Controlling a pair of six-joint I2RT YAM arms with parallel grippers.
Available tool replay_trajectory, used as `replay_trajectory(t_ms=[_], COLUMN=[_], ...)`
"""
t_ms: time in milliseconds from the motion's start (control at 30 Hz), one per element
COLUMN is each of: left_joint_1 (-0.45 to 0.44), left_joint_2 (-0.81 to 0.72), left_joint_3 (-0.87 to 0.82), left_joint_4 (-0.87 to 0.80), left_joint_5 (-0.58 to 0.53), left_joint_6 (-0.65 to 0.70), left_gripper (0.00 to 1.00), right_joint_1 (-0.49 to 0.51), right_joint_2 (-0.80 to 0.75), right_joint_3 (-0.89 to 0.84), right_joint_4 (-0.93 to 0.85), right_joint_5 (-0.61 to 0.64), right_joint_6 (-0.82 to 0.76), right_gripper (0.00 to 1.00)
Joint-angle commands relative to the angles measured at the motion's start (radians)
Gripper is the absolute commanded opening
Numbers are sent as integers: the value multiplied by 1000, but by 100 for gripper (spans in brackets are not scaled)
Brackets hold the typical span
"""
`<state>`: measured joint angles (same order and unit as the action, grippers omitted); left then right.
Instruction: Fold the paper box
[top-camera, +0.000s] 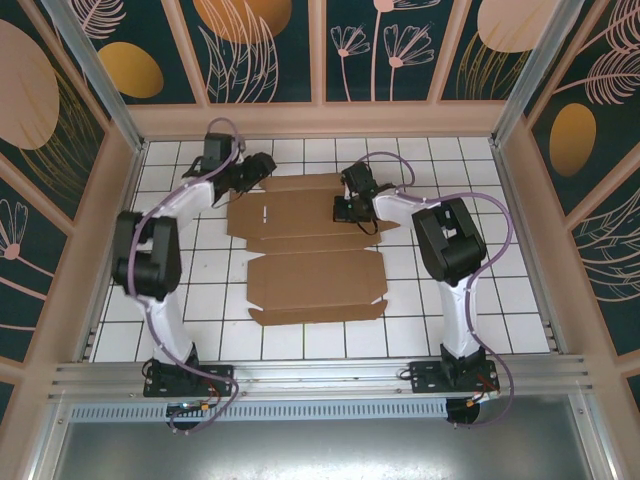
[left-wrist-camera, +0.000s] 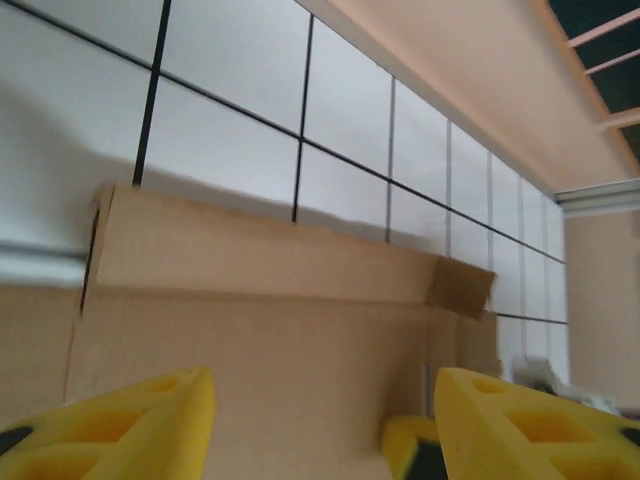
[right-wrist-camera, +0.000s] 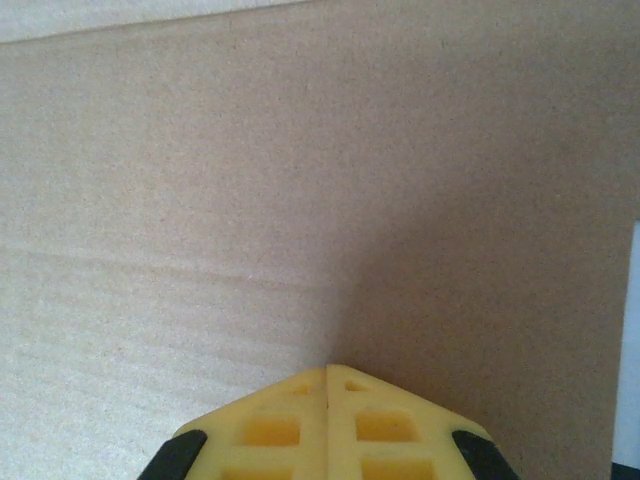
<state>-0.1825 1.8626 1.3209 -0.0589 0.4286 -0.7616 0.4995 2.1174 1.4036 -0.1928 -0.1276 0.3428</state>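
The paper box (top-camera: 315, 275) lies unfolded and flat in the middle of the white gridded desk (top-camera: 205, 300), its long flaps running left to right. Farther back, the right end effector (top-camera: 347, 208) sits over the box's far panel near its right edge, its yellow fingers (right-wrist-camera: 270, 430) pressed together and holding nothing. At the far left corner, the left end effector (top-camera: 258, 166) has its fingers (left-wrist-camera: 130, 420) spread apart over the cardboard.

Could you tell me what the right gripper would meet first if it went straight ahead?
Probably the paper box: the right gripper, shut, points straight at its cardboard panel, apparently very close.
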Motion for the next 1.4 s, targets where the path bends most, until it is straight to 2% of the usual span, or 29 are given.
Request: replay_trajectory(t_ms=[0, 100, 233, 300, 333, 500, 700, 1033, 1367], left_joint_1=[2, 2, 2, 2, 2, 2, -13, -38, -132], left_joint_2=[-105, -213, -278, -288, -287, -229, -191, -201, -181], left_joint_3=[-200, -323, -418, -445, -451, -445, -428, -417, -411], left_joint_4=[-43, -98, -163, -180, -182, -162, -74, 26, 88], left_joint_5=[-18, -88, -179, -207, -212, -183, -92, 17, 46], left_joint_6=[-44, -21, 21, 22, 22, 18, 15, -3, -45], left_gripper=[61, 64, 69, 94, 98, 97, 84, 81, 78], right_joint_1=[10, 11, 16, 17, 19, 20, 22, 22, 22], right_joint_2=[70, 73, 78, 76, 75, 65, 62, 59, 72], right_joint_3=[-101, -110, -115, -119, -121, -132, -137, -162, -166], right_joint_4=[-123, -109, -95, -88, -86, -71, -65, -45, -45], right_joint_5=[36, 20, 15, 11, 10, 5, -1, -9, -7], right_joint_6=[37, 44, 44, 44, 43, 42, 38, 39, 41], right_gripper=[0, 0, 0, 0, 0, 0, 0, 0, 0])
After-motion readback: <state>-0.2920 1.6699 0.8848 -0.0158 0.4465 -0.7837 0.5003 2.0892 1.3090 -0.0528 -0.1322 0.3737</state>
